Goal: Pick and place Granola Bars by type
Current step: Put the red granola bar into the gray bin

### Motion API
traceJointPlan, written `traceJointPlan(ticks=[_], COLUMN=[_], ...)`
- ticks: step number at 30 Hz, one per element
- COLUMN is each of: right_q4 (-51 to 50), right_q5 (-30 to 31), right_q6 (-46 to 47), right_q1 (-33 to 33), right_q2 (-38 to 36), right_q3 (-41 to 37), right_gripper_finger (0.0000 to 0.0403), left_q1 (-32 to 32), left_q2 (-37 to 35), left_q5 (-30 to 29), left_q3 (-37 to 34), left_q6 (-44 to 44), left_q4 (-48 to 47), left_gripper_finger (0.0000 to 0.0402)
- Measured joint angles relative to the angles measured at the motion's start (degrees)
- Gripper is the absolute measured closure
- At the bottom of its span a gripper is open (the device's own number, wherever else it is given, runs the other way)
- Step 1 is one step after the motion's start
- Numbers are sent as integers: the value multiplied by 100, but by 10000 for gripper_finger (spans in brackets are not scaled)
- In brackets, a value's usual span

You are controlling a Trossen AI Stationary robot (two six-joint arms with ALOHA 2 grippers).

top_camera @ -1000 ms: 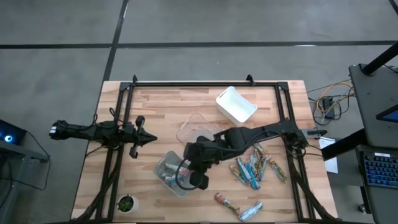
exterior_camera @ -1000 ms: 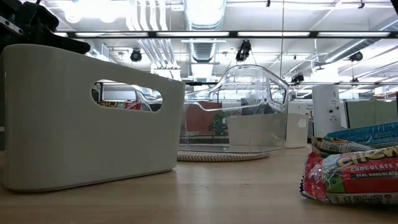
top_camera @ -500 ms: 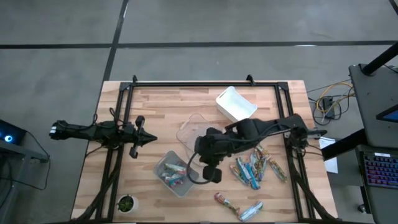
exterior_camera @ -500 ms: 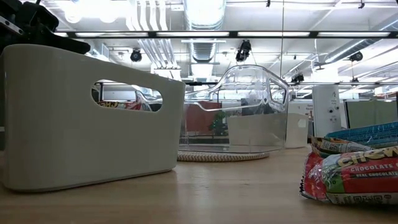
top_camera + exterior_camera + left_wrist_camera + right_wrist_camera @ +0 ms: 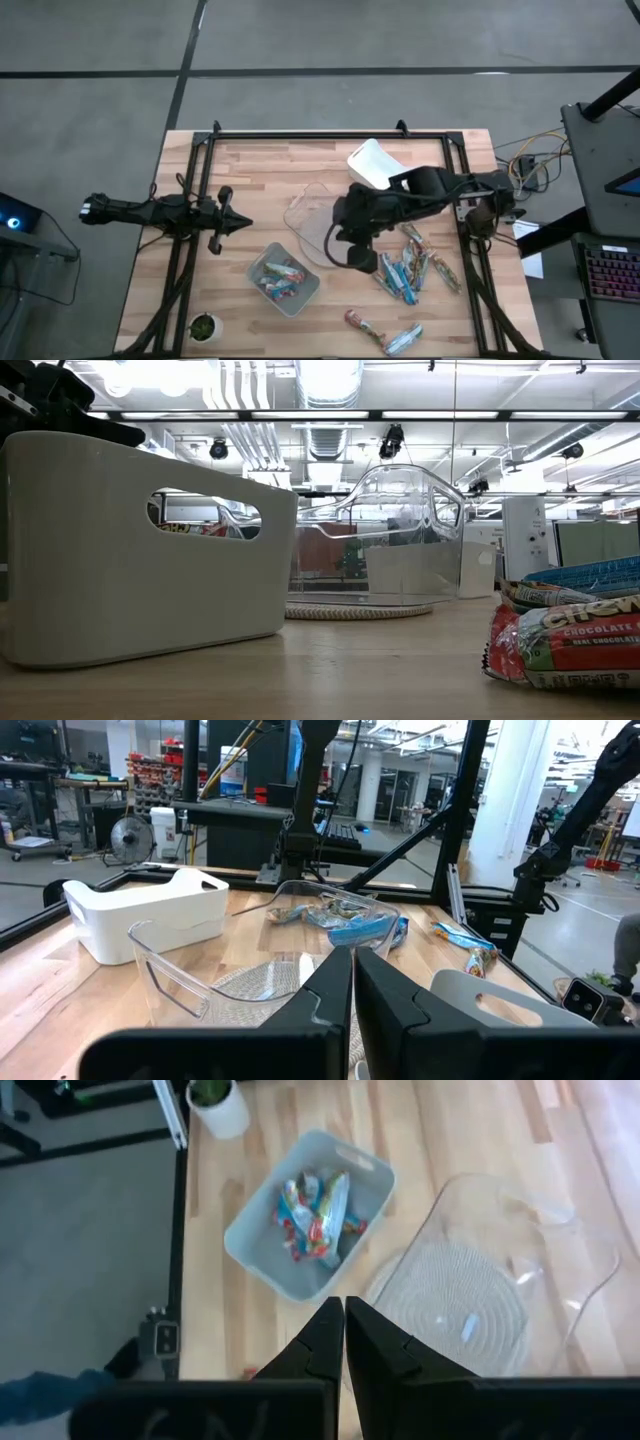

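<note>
Inventory, sorting run, for your reference.

Grey bin [image 5: 285, 279] at about 7 o'clock on the table [image 5: 250, 170]: holds several Granola Bars, red/orange wrappers with a touch of blue, seen from the right wrist as a small heap [image 5: 315, 1215]. You may count these as placed.

Clear bin [image 5: 312, 212] at table centre, on a woven mat: one small pale item on its floor in the right wrist view (too small to name); otherwise no bars show in it.

White bin [image 5: 372, 166] at 1 o'clock: partly covered by the right arm; it looks empty.

Unsorted Granola Bars: a loose cluster [image 5: 410, 268] at 4 o'clock, blue and greenish-brown mixed, plus a pair [image 5: 385, 333] near 5 o'clock at the front edge.

Right gripper [image 5: 357, 257]: hovering between the clear bin and the loose cluster, fingers pressed together with nothing between them.

Left gripper [image 5: 236, 225]: parked at 9 o'clock, fingers likewise closed and empty.

Judged progress: roughly a third done; you have most bars yet to sort, probably starting from the 4 o'clock cluster.
</note>
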Motion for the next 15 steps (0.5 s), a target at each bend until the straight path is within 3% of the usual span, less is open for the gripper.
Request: traceJointPlan(ticks=[8,15], right_q4=[460,2040], right_q5=[-32,-326], right_q6=[131,548], right_q1=[43,288], right_q2=[-473,-1165], right_q3=[-1293,-2949], right_gripper_finger=[394,394], left_q1=[-2,-2], left_q2=[2,0], left_q5=[0,0], left_q3=[0,0], left_q6=[0,0], left_q4=[0,0], left_gripper_finger=[401,401])
